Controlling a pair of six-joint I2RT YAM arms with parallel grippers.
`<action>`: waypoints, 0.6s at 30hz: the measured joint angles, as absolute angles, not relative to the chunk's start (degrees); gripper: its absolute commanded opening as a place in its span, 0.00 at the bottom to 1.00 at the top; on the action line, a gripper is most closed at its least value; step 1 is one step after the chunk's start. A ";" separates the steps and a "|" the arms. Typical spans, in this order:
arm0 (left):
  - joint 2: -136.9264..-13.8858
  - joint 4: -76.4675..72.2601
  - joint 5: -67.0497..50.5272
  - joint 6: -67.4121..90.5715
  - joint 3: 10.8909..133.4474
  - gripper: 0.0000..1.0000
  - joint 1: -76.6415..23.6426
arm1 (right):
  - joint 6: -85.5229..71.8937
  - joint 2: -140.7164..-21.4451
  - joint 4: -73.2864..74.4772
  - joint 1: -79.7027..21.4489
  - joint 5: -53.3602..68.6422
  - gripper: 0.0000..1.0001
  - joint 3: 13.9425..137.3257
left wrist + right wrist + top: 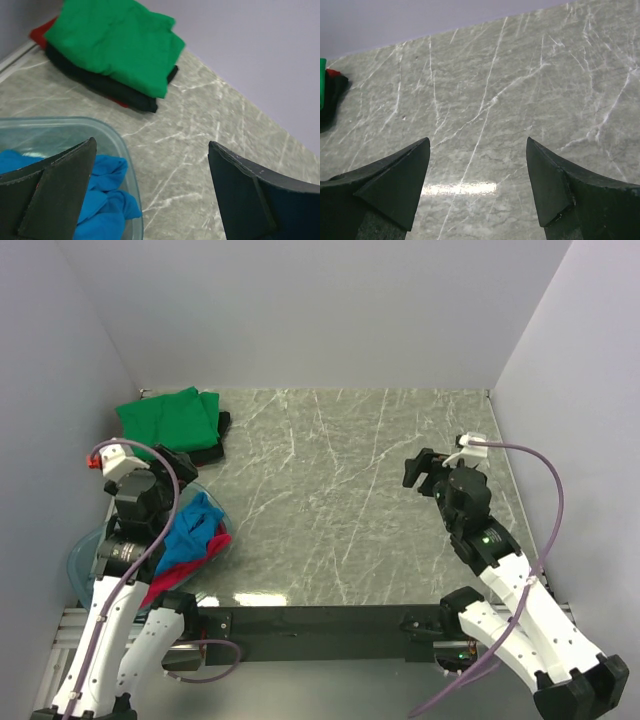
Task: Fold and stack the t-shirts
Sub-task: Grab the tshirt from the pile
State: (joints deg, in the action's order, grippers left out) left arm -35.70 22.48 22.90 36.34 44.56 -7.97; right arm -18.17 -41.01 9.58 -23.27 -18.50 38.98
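Left tool (151, 145), wide and empty, hangs above the crumpled bright blue cloth t-shirt (107, 200) in a clear plastic bin (119, 144), probably to pinch next; right tool (477, 142) wide too.

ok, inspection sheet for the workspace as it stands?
Surface: marble tabletop, veined, glare patch near the front.
Job's things: green t-shirt folded on black t-shirt, red edge beneath, far-left corner; blue t-shirt and magenta-red t-shirt crumpled in the clear bin.
Clutter: nothing seen.
Jaws: left jaws open over the bin's far edge; right jaws open over bare marble; both hold nothing.
Cables: left cable and right cable, purple, each looping off its wrist.
Surroundings: plain pale walls on three sides.
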 measured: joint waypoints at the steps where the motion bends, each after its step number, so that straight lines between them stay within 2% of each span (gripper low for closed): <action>1: -35.48 23.31 24.08 37.19 44.53 0.99 -7.97 | -18.24 -41.58 9.21 -23.11 -18.31 0.84 38.98; 18: -34.48 31.22 39.31 47.35 34.48 0.99 -10.02 | -19.81 -46.81 3.31 -18.46 -7.40 0.84 38.98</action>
